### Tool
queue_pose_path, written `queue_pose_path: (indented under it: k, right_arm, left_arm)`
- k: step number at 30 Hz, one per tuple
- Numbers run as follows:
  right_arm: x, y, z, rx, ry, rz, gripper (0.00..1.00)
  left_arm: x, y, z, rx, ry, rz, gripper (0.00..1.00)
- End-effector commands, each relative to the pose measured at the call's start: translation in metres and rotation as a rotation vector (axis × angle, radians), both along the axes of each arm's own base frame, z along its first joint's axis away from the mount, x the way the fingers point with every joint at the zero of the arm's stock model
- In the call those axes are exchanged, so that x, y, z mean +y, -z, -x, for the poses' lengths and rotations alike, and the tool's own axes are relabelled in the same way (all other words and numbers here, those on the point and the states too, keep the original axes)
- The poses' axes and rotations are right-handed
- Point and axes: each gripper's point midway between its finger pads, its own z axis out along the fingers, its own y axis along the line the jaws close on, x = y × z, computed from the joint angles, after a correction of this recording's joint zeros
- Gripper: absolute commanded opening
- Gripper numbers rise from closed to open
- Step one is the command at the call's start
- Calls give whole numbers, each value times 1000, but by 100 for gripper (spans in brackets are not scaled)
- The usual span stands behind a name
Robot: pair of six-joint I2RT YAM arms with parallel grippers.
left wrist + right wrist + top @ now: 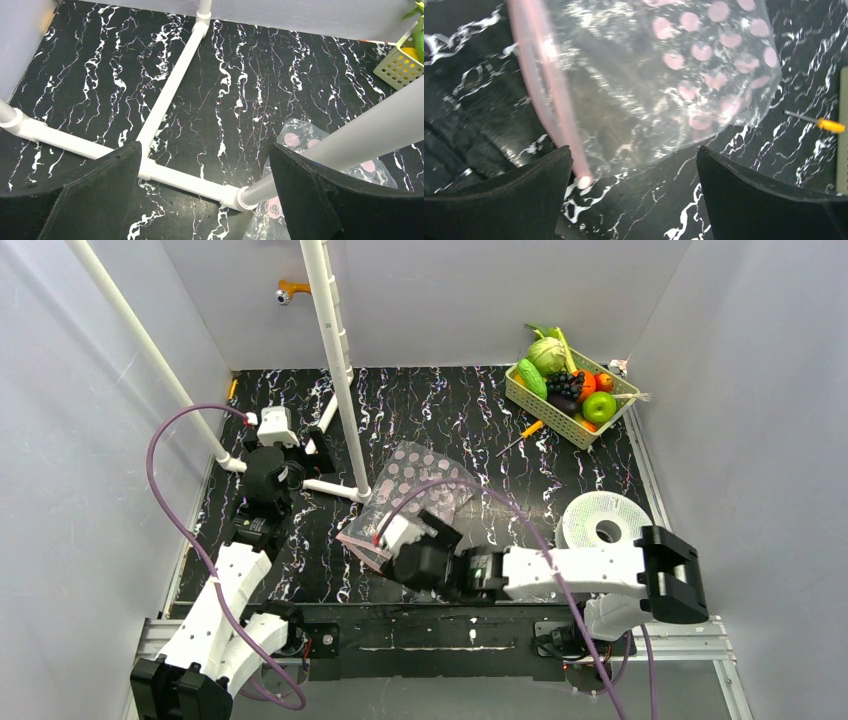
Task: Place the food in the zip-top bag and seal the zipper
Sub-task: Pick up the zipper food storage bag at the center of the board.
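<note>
The zip-top bag [415,488], clear with pink dots, lies flat on the black marbled table, and I see no food in it. Its pink zipper [549,95] runs down the left of the right wrist view and ends in a white slider [584,181]. My right gripper [385,540] is open just above the bag's near edge, and its jaws [634,200] stand wide with nothing between them. My left gripper [318,438] is open and empty [205,200] over the pipe base, left of the bag [300,140]. The food sits in the basket [520,390]: orange fruit [603,382], grape bunch [563,386], green piece [600,405].
A white pipe frame [335,360] stands between my left gripper and the bag, and its base pipes [165,95] lie on the table. A white spool [603,520] sits right of the bag. A yellow-handled screwdriver [530,430] lies near the basket. The cabbage [546,355] is in the basket.
</note>
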Motion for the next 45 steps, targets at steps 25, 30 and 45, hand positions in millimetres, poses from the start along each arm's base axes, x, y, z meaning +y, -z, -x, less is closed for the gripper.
queue_pose_path:
  k: [25, 30, 45]
  right_arm:
    - [22, -19, -34, -248, 200, 95, 1]
    - [1, -67, -22, 190, 78, -298, 1]
    - [-12, -109, -6, 1044, 39, -729, 1]
  left_arm:
    - [2, -18, -3, -24, -29, 23, 99]
    - [-5, -20, -2, -32, 2, 39, 99]
    - [-22, -22, -1, -29, 82, 54, 100]
